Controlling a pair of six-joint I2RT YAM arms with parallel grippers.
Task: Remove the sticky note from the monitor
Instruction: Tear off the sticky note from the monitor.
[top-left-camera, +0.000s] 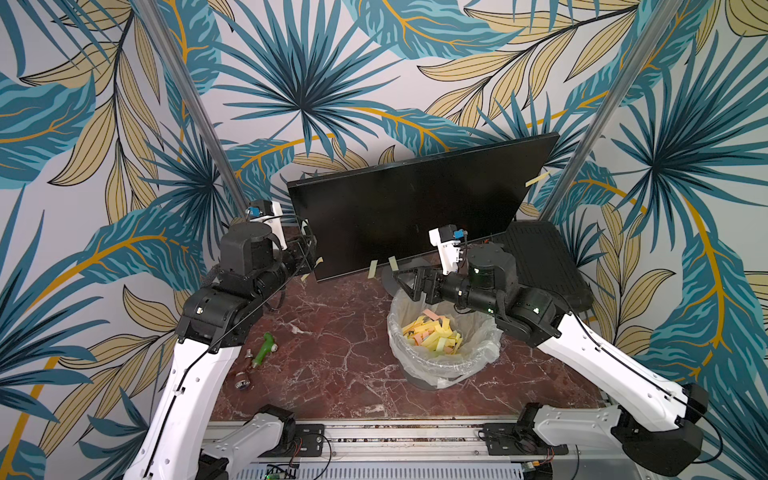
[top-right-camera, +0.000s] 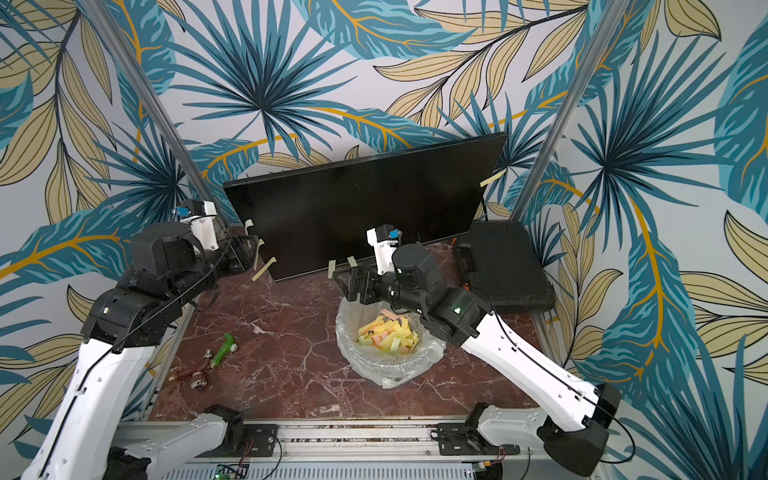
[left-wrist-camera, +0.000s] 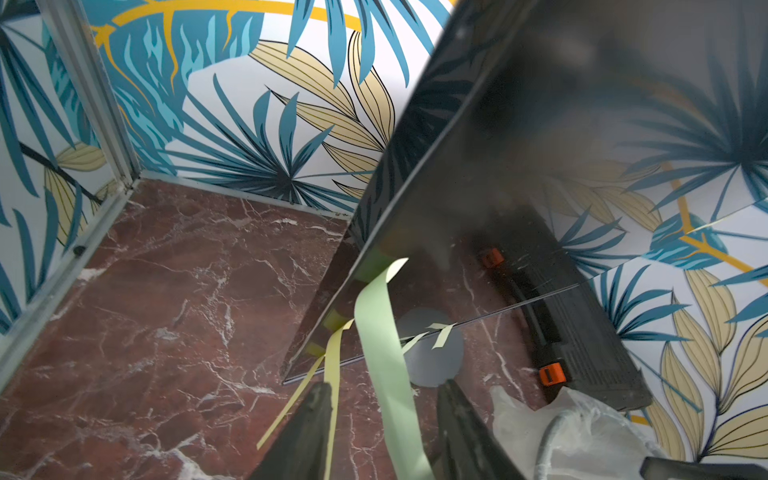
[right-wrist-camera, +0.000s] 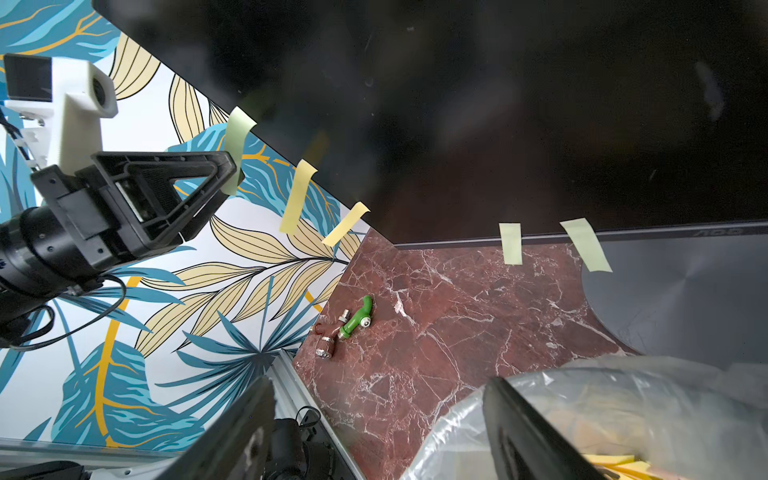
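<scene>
The black monitor (top-left-camera: 415, 208) (top-right-camera: 353, 216) stands at the back of the table, with several sticky notes along its edges. A pale green sticky note (left-wrist-camera: 378, 332) (right-wrist-camera: 237, 137) hangs from its left edge. My left gripper (left-wrist-camera: 385, 384) (top-left-camera: 309, 249) is at that edge, and the green note runs down between its two fingers. The fingers stand apart, with a gap on each side of the strip. My right gripper (right-wrist-camera: 380, 384) (top-left-camera: 401, 278) hovers open and empty over the bin, near the monitor's lower edge.
More notes stick to the left edge (right-wrist-camera: 297, 195), the bottom edge (right-wrist-camera: 510, 243) and the right edge (top-left-camera: 536, 179). A bag-lined bin (top-left-camera: 415, 365) holds discarded notes. A black ribbed case (top-left-camera: 544, 262) lies at the right, a green tool (top-left-camera: 266, 347) at the front left.
</scene>
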